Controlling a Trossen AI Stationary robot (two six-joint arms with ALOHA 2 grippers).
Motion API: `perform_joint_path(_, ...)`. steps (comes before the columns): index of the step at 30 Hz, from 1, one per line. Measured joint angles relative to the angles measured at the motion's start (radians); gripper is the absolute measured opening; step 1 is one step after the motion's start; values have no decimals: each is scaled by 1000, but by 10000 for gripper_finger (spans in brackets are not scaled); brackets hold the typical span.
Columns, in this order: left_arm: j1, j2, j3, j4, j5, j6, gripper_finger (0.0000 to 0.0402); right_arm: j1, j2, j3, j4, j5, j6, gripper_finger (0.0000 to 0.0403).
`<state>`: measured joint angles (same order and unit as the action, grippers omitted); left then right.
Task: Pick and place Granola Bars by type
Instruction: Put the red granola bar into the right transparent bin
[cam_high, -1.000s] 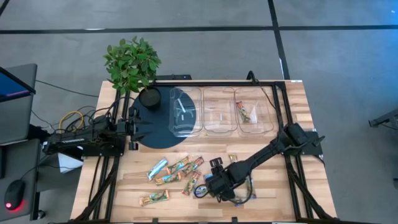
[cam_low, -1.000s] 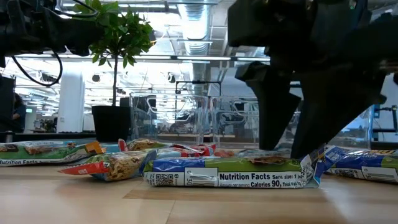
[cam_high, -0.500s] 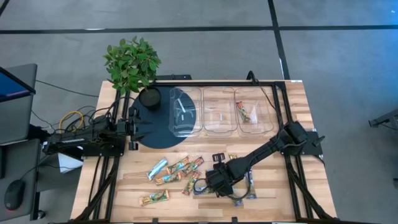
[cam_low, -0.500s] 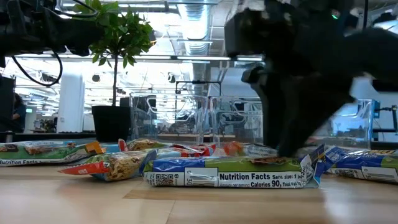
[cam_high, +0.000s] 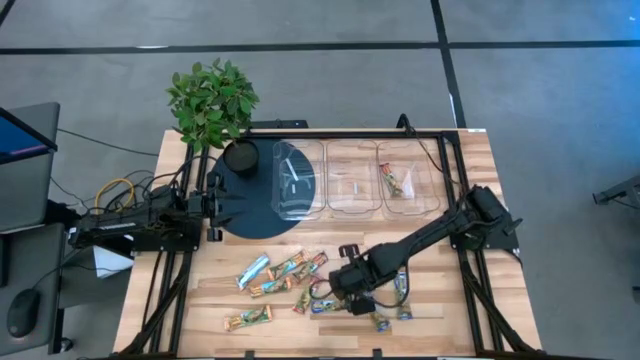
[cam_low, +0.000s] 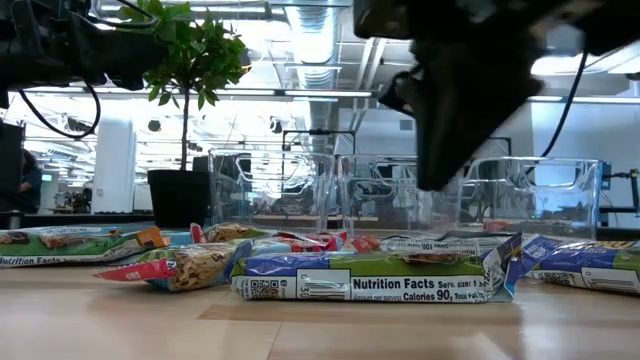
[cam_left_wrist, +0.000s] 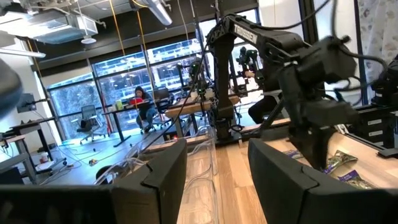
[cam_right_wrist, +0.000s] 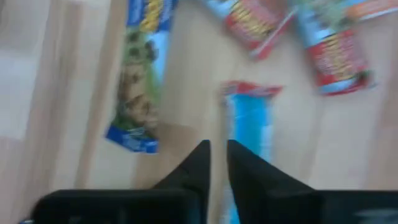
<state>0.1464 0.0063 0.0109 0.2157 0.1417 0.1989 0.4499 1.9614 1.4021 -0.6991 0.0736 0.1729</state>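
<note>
Right end effector (cam_high: 343, 285) fingers together, empty, above scattered granola bars (cam_high: 283, 274) on table (cam_high: 470, 160); left end effector (cam_high: 222, 205) apart, idle.

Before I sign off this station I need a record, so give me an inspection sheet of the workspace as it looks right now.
Surface: wooden table, with a dark round mat at the back left.
Job's things: loose bars scattered at the front; one bar in the right-most clear bin.
Clutter: potted plant at the back left corner.
Hands: right hand shut, over the loose bars; left hand open, empty, waiting by the mat.
Cables: yellow cable coil off the table's left edge.
Surroundings: grey floor; monitor at the left; a seated person far off.
</note>
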Motion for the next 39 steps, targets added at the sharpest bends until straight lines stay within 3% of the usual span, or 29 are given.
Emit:
perform_joint_path(10, 0, 0, 0, 0, 0, 0, 167, -6, 25, -1, -6, 32, 37, 208)
perform_joint_path(15, 0, 0, 0, 0, 0, 0, 167, 7, 25, -20, 14, 86, 36, 249)
perform_joint_path(30, 0, 0, 0, 1, 0, 1, 167, 16, 71, -51, -26, 127, 96, 250)
perform_joint_path(39, 0, 0, 0, 0, 0, 1, 167, 17, 73, -51, -19, 124, 99, 168)
